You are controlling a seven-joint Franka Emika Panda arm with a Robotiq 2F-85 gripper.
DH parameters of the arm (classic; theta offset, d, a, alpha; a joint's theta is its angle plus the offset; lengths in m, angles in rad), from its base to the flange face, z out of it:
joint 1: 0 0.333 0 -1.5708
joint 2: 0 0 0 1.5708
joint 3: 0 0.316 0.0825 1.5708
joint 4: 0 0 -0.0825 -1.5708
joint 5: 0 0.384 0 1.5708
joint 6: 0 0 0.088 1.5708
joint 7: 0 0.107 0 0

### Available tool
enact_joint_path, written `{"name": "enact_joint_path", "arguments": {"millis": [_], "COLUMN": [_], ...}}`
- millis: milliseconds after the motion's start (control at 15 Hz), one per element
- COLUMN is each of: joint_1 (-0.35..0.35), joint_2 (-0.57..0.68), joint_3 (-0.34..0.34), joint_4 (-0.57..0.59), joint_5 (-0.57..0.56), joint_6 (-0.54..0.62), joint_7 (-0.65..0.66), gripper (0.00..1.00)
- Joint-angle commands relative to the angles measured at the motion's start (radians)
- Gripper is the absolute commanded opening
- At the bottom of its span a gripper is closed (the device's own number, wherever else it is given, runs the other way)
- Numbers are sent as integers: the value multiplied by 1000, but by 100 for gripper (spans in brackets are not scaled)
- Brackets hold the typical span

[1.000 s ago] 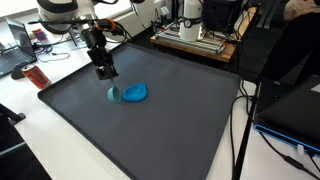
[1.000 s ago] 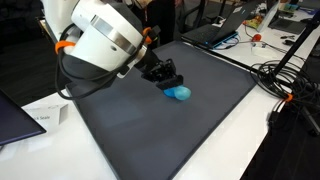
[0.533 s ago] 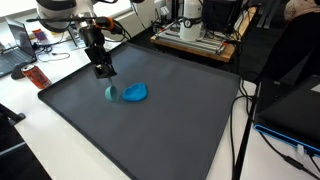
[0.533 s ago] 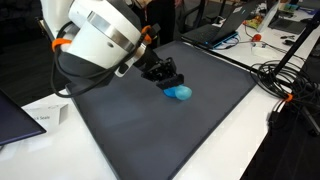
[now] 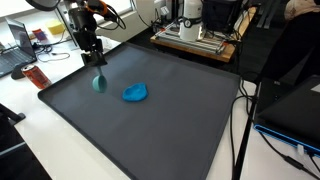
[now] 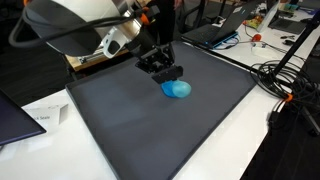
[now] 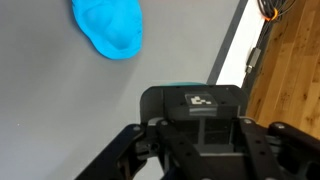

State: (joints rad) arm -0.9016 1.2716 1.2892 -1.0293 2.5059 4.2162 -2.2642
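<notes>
The end effector (image 5: 97,74) is about half open and holds a small teal object (image 5: 98,84); we see this object just over the dark mat (image 5: 150,130), near one edge of the mat; a blue object (image 5: 136,92) lies on the mat, closer to its middle, not touching the teal one.

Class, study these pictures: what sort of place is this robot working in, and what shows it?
Probably a lab or workshop: a laptop on a white desk, a benchtop machine on a wooden base, and loose cables beside the dark work mat.
</notes>
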Motion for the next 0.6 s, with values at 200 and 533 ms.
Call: {"name": "enact_joint_path", "arguments": {"millis": [200,533], "joint_1": [-79,-124], "joint_2": [-216,-377], "joint_3": [-81,-68], "joint_4": [-276,-530], "joint_5": [7,6], "joint_6": [1,1], "joint_7": [129,194], "gripper": [22,22]}}
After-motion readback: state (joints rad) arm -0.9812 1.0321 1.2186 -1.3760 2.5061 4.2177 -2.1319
